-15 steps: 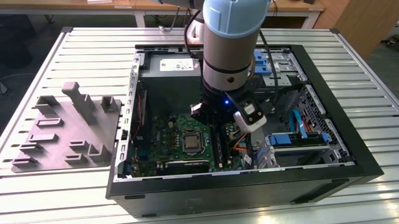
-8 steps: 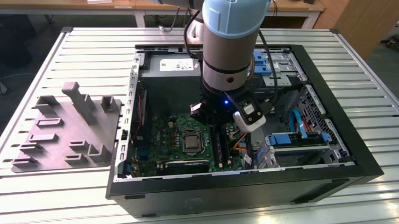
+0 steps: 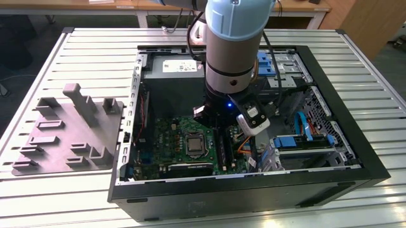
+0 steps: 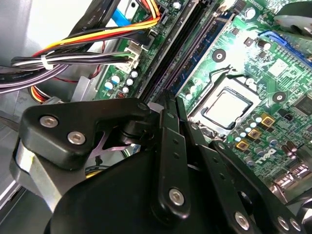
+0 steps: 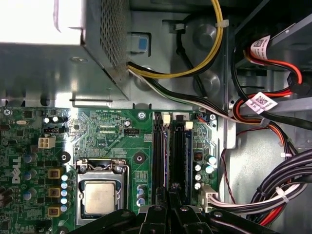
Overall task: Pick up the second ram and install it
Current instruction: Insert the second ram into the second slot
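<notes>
Black open computer case (image 3: 254, 192) on slatted metal bench (image 3: 95, 42) in the exterior view, grey-blue arm (image 3: 231, 42) reaching inside. Second wrist view: black gripper (image 4: 166, 100) pinched shut on the second ram (image 4: 178, 48), a long thin blackish-green stick standing on edge. First wrist view: second ram (image 5: 178, 156) near square silver processor socket (image 5: 100, 195).

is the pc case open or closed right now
Open: the computer case lies on its side with no side panel on it, leaving the motherboard and the processor socket in plain view.
</notes>
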You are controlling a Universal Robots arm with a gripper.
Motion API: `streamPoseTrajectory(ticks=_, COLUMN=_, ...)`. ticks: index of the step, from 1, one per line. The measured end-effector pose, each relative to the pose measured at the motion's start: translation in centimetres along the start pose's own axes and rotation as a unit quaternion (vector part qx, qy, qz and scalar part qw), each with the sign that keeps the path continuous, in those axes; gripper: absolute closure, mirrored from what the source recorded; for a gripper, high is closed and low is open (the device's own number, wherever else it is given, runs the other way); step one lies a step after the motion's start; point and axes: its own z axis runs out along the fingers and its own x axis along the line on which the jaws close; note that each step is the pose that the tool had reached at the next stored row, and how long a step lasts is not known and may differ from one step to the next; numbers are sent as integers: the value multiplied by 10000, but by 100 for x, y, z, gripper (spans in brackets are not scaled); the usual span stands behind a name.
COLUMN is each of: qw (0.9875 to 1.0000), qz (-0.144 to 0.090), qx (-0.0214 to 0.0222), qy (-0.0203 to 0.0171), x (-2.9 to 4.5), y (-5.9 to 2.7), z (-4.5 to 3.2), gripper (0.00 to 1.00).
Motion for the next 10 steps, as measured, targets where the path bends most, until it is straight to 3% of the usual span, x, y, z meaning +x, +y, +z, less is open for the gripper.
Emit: streamPoseTrajectory(ticks=10, qw=10000, qz=0, qx=2, qy=1, x=1, y=-12, z=33, gripper=87)
